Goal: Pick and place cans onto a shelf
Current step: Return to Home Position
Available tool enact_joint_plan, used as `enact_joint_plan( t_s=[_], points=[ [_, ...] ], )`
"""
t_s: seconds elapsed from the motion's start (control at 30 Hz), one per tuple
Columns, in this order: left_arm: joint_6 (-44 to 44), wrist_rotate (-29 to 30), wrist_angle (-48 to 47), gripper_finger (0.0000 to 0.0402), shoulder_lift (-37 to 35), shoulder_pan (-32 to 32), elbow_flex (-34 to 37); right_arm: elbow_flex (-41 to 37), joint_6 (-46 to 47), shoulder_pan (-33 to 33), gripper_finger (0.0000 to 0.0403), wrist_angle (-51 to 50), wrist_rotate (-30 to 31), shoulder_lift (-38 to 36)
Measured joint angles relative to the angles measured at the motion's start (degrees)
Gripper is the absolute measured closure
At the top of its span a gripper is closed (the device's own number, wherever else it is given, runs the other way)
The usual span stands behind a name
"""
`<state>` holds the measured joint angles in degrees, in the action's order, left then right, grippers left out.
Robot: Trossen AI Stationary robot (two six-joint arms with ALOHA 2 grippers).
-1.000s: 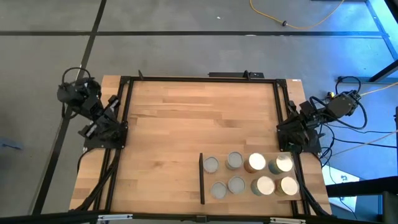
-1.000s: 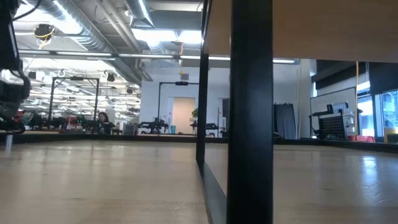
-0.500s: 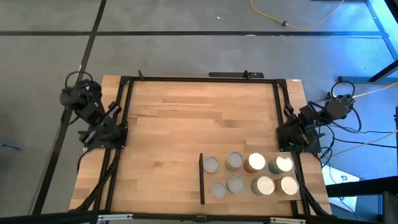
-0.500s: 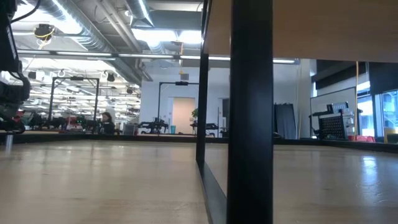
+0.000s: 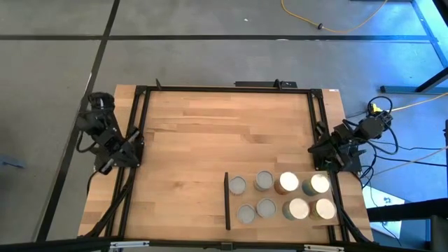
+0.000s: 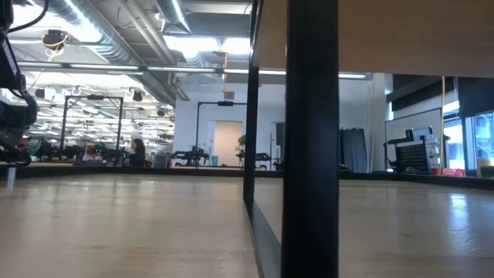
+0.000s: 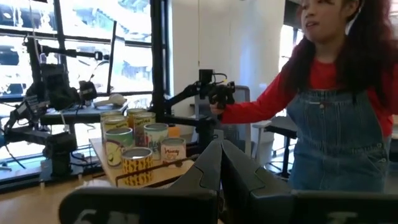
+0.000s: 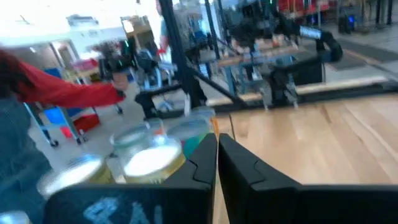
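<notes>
On the right arm's side of the wooden tabletop [image 5: 210,126], eight cans [image 5: 287,183] stand upright on the shelf [image 5: 280,196], in two rows of four. The shelf is a pale-wood panel with a thin black strip [image 5: 227,201] along the edge that faces the table's middle. From above, the four tops nearer the strip are silver-grey, and the four farther from it are white or golden. The left wrist view shows a yellow patterned label, a white one with red print, and green ones.

The left gripper [image 7: 221,144] is folded back at the table's left edge, well apart from the cans, its jaws pressed together with nothing between them. The right gripper [image 8: 217,138] sits at the right edge, near the shelf but touching no can. Its jaws are likewise closed and empty. A person [image 7: 336,112] in a red top and denim overalls stands beyond the table.
</notes>
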<state>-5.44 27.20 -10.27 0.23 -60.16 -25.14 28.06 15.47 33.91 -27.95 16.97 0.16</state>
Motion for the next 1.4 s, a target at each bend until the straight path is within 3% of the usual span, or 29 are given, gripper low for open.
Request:
enact_joint_plan(
  t_s=[0.23, 0.57, 0.97, 1.4],
  points=[
    [0.2, 0.1, 6.0, 0.0401, 0.0, 0.0, 5.8, -2.0, -2.2, 0.0, 0.0383, 6.1, -4.0, 1.2],
    [0.4, 0.1, 15.2, 0.0401, 0.0, 0.0, 14.6, -14.9, -5.3, 0.0, 0.0383, 19.1, -9.1, 1.4],
    [-0.7, 0.1, 23.9, 0.0402, 0.0, 0.0, 24.6, -22.3, -2.4, 0.0, 0.0383, 20.5, -9.2, 0.0],
    [0.3, -1.6, 19.5, 0.0402, 0.1, 0.0, 24.7, -23.0, -8.5, 0.0, 0.0383, 15.9, -9.6, -0.1]
  ],
)
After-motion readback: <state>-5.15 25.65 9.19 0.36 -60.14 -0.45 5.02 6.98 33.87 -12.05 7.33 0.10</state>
